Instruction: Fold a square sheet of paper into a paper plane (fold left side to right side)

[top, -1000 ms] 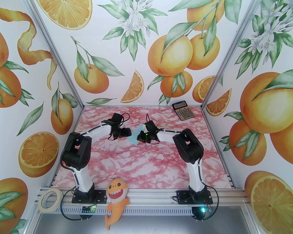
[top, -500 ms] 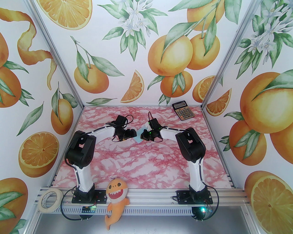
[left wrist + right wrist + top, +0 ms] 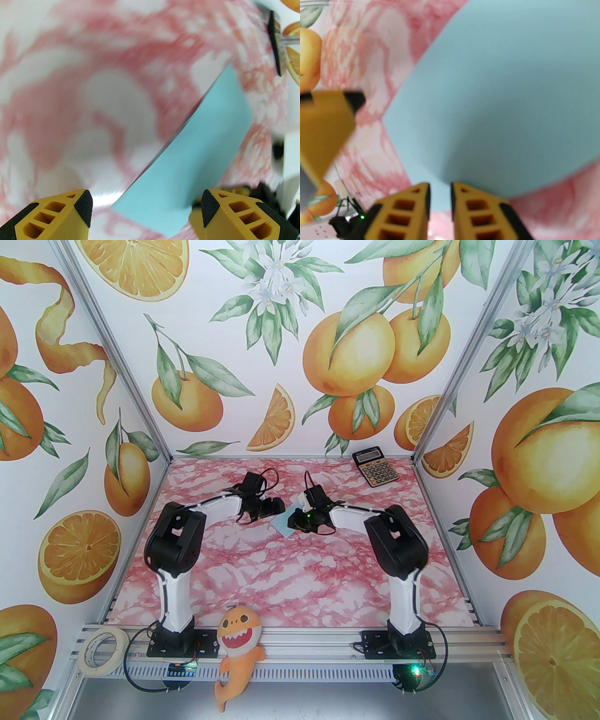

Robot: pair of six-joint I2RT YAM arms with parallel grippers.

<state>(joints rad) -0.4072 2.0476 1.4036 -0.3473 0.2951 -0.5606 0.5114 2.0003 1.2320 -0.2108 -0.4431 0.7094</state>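
The smooth, pale-blue square sheet of paper (image 3: 199,145) sits on the pink-marbled table (image 3: 281,577). The left gripper (image 3: 146,207), yellow and latticed, is spread wide over it. The right gripper (image 3: 440,194) is narrowly parted at its edge.

Orange-print walls (image 3: 300,333) (leaves, blossoms) enclose a pink marbled tabletop (image 3: 281,577); aluminium rails (image 3: 318,644) edge it.

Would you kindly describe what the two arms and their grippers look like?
Both the left arm and right arm have white links, black joints and black base plates, with black cables looping at the wrists. The left gripper and right gripper have yellow lattice fingers with black textured pads.
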